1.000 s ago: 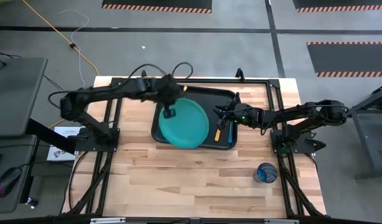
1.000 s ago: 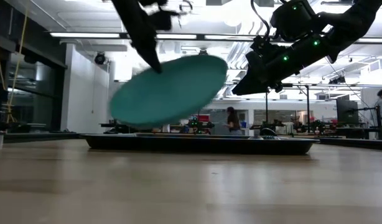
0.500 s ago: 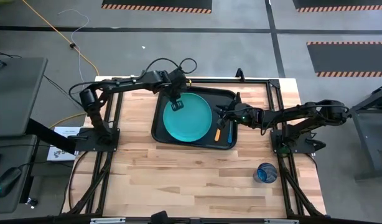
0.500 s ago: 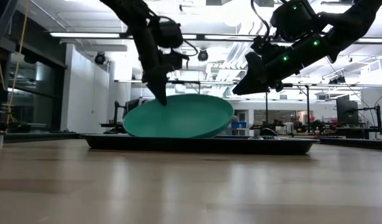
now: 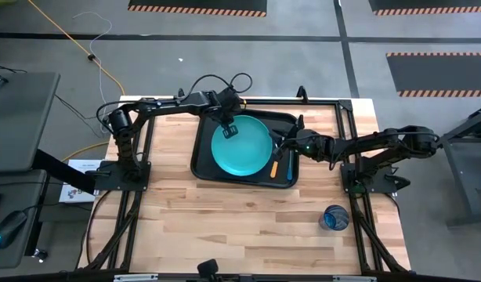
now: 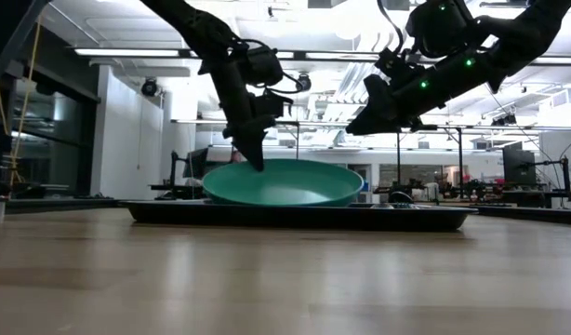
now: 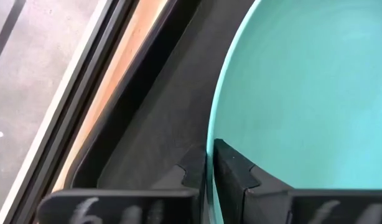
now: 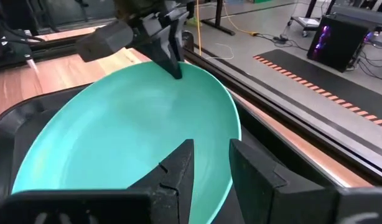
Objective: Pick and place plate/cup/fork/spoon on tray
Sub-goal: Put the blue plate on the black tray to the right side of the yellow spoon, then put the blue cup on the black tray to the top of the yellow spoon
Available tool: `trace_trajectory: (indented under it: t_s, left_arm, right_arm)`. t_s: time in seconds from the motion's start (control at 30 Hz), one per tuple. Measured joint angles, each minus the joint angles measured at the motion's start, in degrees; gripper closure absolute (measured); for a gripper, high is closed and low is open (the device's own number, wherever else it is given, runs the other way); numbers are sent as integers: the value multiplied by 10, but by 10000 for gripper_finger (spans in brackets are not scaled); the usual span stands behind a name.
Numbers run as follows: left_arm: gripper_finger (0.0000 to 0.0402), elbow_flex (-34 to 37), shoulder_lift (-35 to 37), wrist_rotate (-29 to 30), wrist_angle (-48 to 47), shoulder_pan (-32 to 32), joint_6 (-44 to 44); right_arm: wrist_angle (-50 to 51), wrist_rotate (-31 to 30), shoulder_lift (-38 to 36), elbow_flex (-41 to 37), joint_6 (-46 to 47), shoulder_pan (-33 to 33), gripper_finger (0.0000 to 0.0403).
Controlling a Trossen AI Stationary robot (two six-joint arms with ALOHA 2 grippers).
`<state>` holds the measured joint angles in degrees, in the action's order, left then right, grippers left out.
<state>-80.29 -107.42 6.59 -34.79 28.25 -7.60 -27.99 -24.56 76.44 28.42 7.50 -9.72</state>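
Plate (image 5: 242,146) has dropped from a steep tilt a second ago to a gentler tilt over the tray (image 5: 203,164), far edge still raised, left gripper (image 7: 209,167) still clamped on its rim, so placement looks all but done pending lowering and release. Right gripper (image 8: 209,163) hovers over the tray's right side, fingers slightly apart, holding nothing. Cup (image 5: 335,218) waits on the wooden table (image 5: 225,219), well apart from the tray; lab room behind is bright.

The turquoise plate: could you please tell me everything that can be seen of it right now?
The round turquoise plastic plate is plain and smooth, with a shallow upturned rim. It is tilted, far edge raised, over the large black rectangular tray, covering much of it. The left gripper is shut on its rim at the far-left edge, one finger on each face. The right gripper hovers open above its right edge without touching it.
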Motion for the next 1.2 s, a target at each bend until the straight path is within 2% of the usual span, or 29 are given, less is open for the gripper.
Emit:
trace_trajectory:
  t_s: [0.27,0.37,0.77,0.93,1.03,1.13,1.2]
  left_arm:
    - [372,0,0,9,-20,0,-1]
    - [361,0,-1,30,-32,1,-2]
    - [294,0,-1,33,-36,14,-2]
    - [270,1,10,59,-28,16,-16]
    - [264,1,34,37,-29,22,-10]
    - [264,4,65,-10,-17,31,2]
    - [266,30,98,-50,34,37,13]
  right_arm:
    - [1,11,0,0,1,0,308]
    - [1,11,0,0,1,0,308]
    - [1,11,0,0,1,0,308]
    - [1,11,0,0,1,0,308]
    - [3,11,0,0,1,0,308]
    - [4,11,0,0,1,0,308]
    - [7,11,0,0,4,0,308]
